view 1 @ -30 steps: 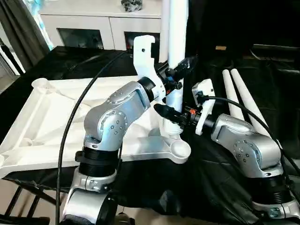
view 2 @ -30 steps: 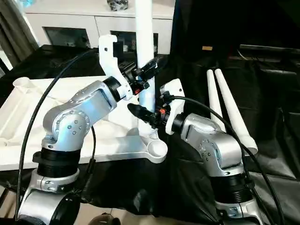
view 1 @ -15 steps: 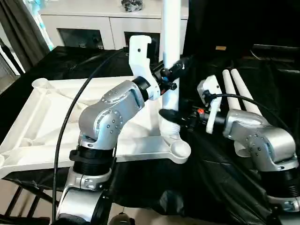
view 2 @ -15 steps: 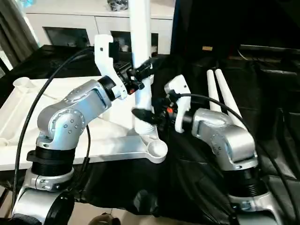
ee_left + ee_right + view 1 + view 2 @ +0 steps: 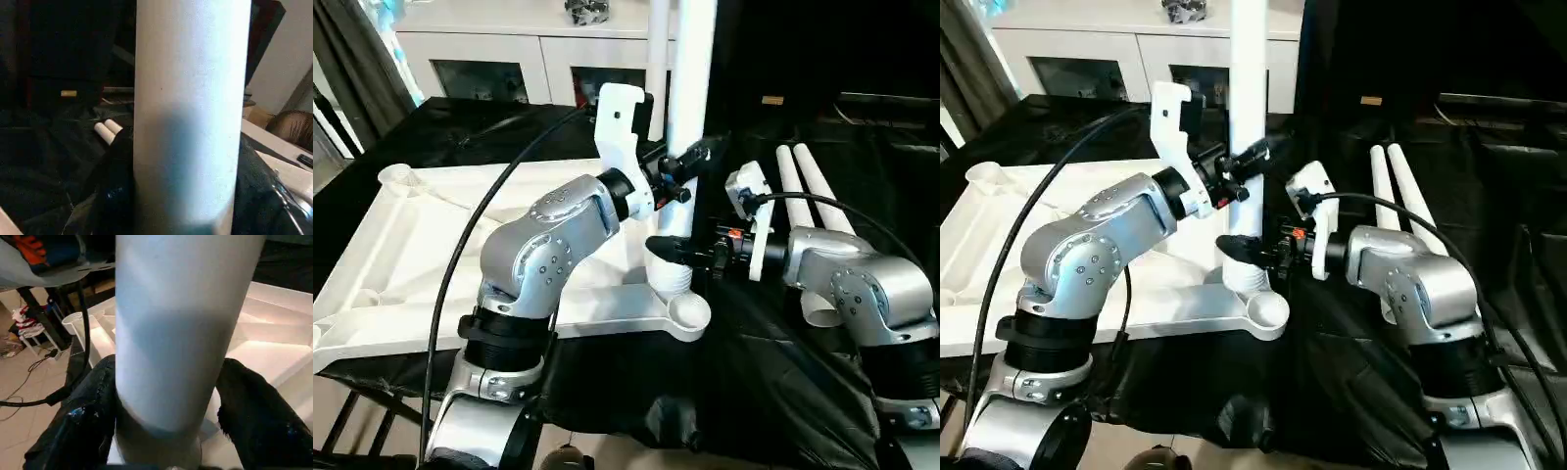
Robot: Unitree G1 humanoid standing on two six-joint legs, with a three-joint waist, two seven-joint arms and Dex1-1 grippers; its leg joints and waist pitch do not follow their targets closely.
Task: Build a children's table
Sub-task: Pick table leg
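Tabletop (image 5: 431, 245) lies underside up on a black-draped surface (image 5: 754, 392), filling the left half of the head views. Ribs run across it; round corner sockets show at upper left (image 5: 399, 176) and at the near corner (image 5: 688, 313), lower centre of frame.

One leg (image 5: 690, 88) stands upright just behind that near corner, centre of frame, its lower end seated in a ribbed white collar (image 5: 671, 279) on the tabletop. Leg rises out of the top of the frame.

Left gripper (image 5: 690, 162) reaches in from the left, fingers closed around the leg partway up; in the left wrist view a black finger (image 5: 115, 181) lies against the side of the white tube.

Right gripper (image 5: 690, 253) reaches in from the right, lower down, at the leg's base just above the collar. In the right wrist view its fingers (image 5: 254, 416) stand on either side of the tube, spread apart, with a gap showing between the finger and the leg on one side. Jaws apart, not clamped.

Two spare legs (image 5: 813, 196) lie side by side on the black cloth, right of centre, partly behind the right forearm.

White cabinet (image 5: 509, 59) with glass doors stands along the top left of the frame, behind the tabletop. Black cable (image 5: 460, 255) loops over the left arm.
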